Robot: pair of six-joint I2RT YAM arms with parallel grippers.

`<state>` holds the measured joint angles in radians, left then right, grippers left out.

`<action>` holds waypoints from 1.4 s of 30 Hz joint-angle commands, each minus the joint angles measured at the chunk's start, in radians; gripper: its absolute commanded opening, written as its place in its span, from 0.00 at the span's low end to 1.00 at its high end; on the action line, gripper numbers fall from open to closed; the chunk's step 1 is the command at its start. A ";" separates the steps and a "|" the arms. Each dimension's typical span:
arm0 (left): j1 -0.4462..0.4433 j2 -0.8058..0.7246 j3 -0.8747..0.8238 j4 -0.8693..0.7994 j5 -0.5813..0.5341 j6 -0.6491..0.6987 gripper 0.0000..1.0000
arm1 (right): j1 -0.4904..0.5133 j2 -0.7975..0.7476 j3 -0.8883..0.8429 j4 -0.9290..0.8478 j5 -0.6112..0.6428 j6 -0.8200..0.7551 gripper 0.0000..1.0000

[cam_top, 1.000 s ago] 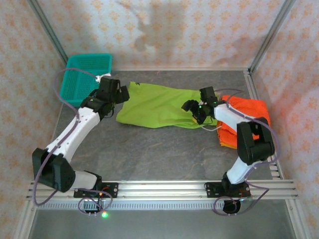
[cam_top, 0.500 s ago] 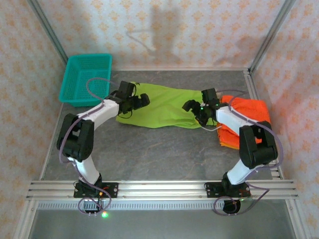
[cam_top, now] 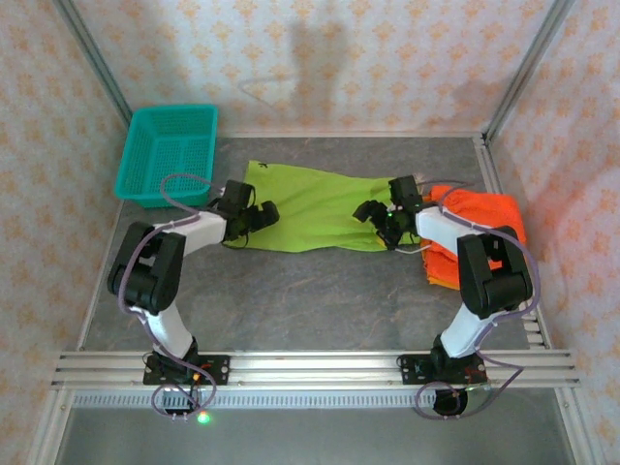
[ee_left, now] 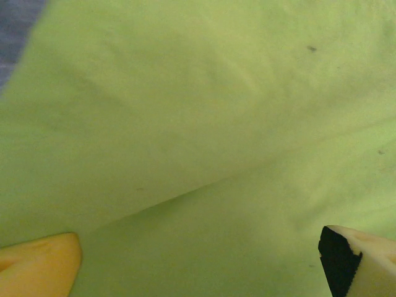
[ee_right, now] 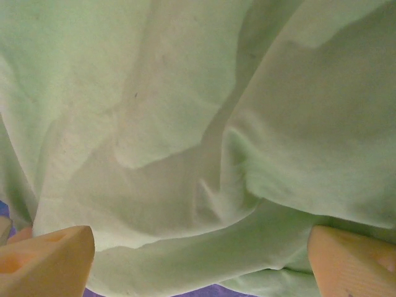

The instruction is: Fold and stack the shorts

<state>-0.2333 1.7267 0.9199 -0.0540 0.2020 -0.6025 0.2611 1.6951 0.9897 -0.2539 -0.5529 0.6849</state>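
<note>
Shorts in lime green (cam_top: 310, 201) lie spread flat across the far middle of the grey table (cam_top: 320, 300), long side running left to right, with a small dark mark near their far left corner. We see the orange shorts (cam_top: 489, 215) in a low heap at the right edge of the table, just beside the green pair's right end. We cannot tell how many pieces make up that heap.

The left gripper (cam_top: 254, 217) is low over the near left corner of the green shorts. From the left wrist we see the left gripper (ee_left: 198, 266) with its fingers (ee_left: 37, 266) set wide apart and smooth green cloth lying between them, one soft crease running across it. The jaws are released and nothing is pinched.

The right gripper (cam_top: 373, 215) sits over the right end of the green shorts, its arm crossing part of the orange heap. From the right wrist, the right gripper (ee_right: 198, 266) has its fingers (ee_right: 49, 260) spread to both sides of a bunched, rumpled fold of green cloth, with a sliver of table at the bottom edge. These jaws stand apart too, gripping nothing.

A teal basket (cam_top: 145, 184) stands at the far left corner of the table, apart from all the shorts.
</note>
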 commanded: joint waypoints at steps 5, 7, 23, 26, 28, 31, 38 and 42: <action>0.031 -0.208 -0.261 -0.106 -0.127 0.006 1.00 | 0.106 -0.072 -0.081 -0.042 -0.053 -0.026 0.88; 0.041 -0.293 -0.316 -0.133 -0.141 0.006 1.00 | 0.139 -0.105 -0.127 -0.025 -0.083 -0.003 0.87; 0.049 -0.787 -0.264 -0.307 -0.042 -0.018 1.00 | 0.109 -0.398 0.018 -0.356 0.486 -0.369 1.00; 0.048 -0.781 -0.291 -0.284 -0.024 -0.037 1.00 | 0.020 -0.245 0.126 -0.448 0.371 -0.437 0.99; 0.046 -0.784 -0.305 -0.272 -0.018 -0.049 1.00 | -0.022 -0.153 0.170 -0.476 0.296 -0.464 0.98; 0.042 -0.789 -0.307 -0.274 -0.013 -0.049 1.00 | -0.053 -0.062 0.187 -0.450 0.239 -0.490 0.96; 0.042 -0.805 -0.294 -0.296 -0.019 -0.033 1.00 | -0.062 0.078 0.230 -0.423 0.230 -0.489 0.83; 0.042 -0.802 -0.296 -0.292 -0.022 -0.034 1.00 | -0.062 0.143 0.244 -0.413 0.233 -0.479 0.75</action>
<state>-0.1833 0.9382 0.6209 -0.3271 0.1764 -0.6361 0.2016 1.8023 1.2030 -0.6621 -0.3191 0.2070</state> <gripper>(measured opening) 0.998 0.758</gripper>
